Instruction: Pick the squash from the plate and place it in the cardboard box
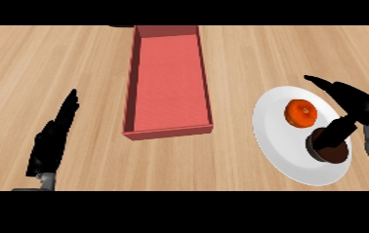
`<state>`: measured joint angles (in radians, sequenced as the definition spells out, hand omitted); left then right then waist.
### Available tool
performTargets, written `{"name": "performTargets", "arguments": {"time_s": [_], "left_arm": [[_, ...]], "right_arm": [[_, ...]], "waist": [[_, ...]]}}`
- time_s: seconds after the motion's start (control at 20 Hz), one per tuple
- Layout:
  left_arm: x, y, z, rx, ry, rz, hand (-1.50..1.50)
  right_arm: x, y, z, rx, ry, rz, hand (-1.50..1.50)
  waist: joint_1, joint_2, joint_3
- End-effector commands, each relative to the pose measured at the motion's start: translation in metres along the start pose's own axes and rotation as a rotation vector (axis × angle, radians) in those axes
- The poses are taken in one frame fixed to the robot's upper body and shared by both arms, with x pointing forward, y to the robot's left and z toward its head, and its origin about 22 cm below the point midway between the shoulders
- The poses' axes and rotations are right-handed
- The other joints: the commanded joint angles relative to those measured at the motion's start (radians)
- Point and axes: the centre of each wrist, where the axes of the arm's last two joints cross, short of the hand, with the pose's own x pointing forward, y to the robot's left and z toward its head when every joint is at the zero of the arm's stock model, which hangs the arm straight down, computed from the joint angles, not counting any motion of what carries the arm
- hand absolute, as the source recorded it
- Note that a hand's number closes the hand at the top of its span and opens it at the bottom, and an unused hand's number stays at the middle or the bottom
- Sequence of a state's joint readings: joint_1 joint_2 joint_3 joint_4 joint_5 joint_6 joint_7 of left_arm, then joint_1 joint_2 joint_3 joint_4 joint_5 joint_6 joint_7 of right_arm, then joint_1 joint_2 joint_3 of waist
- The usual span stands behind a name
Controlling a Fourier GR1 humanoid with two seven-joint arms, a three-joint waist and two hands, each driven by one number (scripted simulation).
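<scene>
Squash (302,113), small, round and orange, sits on the white plate (274,144); it looks firm, smooth, likely light, best pinched across its sides. Right hand (346,112) hovers open over it; left hand (52,139) rests open.

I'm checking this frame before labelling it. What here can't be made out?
Head view only:
- Right hand: cut off by the right edge; whether it touches the squash is unclear.
- Dark round object on the plate: partly covered by the thumb, identity unclear.
- Cardboard box: far end cut off at the top.
</scene>
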<state>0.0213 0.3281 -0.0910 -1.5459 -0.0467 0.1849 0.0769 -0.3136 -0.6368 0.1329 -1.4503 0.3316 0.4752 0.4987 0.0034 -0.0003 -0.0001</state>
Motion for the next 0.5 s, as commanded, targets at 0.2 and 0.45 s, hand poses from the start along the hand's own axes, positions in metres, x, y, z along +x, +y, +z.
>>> {"name": "performTargets", "arguments": {"time_s": [0.2, 0.45], "left_arm": [[0.013, -0.014, -0.008, 0.001, 0.008, -0.014, 0.00], [-0.014, 0.006, 0.008, 0.006, -0.004, 0.002, 0.00]], "right_arm": [[-0.007, 0.011, -0.002, 0.003, 0.015, 0.009, -1.50], [-0.004, 0.039, -0.014, -0.003, 0.000, -0.021, -1.50]], "waist": [[-0.003, 0.000, 0.000], [0.000, 0.000, 0.000]]}}
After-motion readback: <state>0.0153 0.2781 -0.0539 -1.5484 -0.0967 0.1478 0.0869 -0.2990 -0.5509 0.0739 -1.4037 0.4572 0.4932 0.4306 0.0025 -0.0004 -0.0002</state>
